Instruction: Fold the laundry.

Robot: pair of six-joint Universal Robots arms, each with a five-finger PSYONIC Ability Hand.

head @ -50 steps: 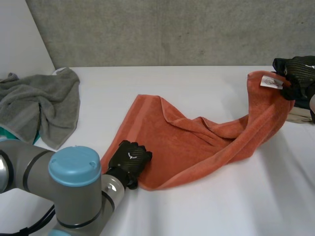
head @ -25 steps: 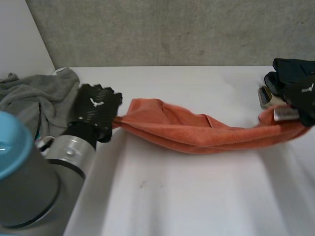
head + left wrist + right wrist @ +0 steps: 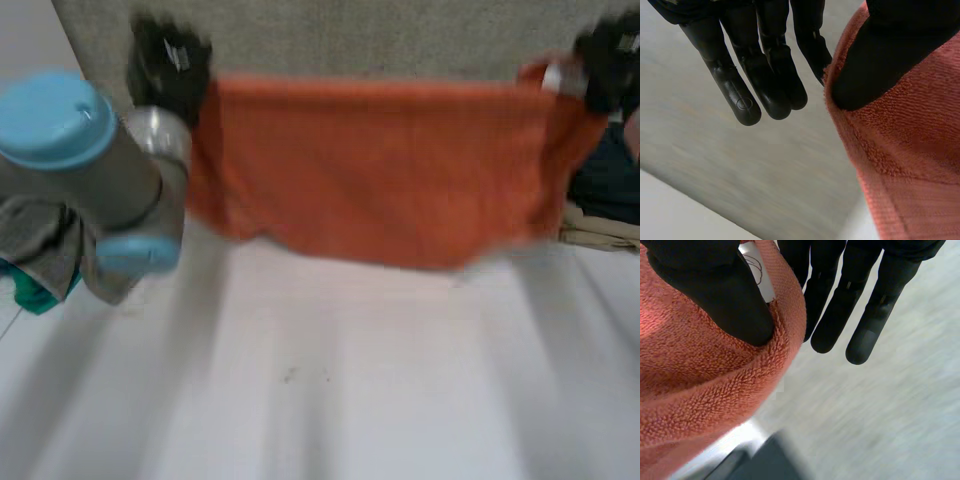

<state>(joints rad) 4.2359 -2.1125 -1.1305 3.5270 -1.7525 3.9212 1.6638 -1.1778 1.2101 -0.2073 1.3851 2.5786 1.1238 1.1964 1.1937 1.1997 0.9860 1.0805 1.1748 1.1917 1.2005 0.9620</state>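
Above the surface (image 3: 330, 400), in the head view, the towel (image 3: 380, 170) hangs spread between left robot hand (image 3: 168, 62) and right robot hand (image 3: 605, 60), long axis side to side, free edge down. Left wrist view: thumb pinches a top corner. Right wrist view: likewise; either slight pinch might slip, dropping a corner.

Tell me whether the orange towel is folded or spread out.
Spread: the orange towel hangs flat, left hand and right hand pinching its upper corners.
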